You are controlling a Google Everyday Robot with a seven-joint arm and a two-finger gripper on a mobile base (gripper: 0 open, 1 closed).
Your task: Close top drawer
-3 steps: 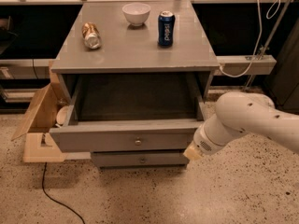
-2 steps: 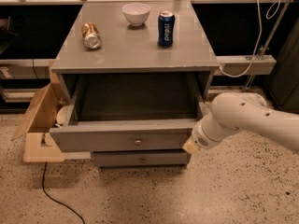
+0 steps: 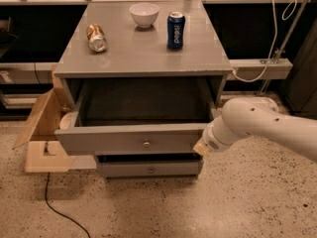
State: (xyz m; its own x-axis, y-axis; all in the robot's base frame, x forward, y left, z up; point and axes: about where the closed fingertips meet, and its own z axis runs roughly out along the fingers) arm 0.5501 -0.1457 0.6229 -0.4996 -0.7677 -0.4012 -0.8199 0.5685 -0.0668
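The top drawer of the grey cabinet is pulled far out. Its long flat front panel has one small round metal knob at the centre, and its dark grey inside shows nothing in it. My white arm comes in from the right. Its end, where the gripper is, rests against the right end of the drawer's front panel. A second grey drawer front sits below, slightly out.
On the cabinet top stand a white bowl, a blue can and a tipped brown can. An open cardboard box lies at the left. A cable runs across the speckled floor.
My arm's end has shifted a little toward the cabinet, pushing the drawer's right front edge. The drawer looks a little less far out than before.
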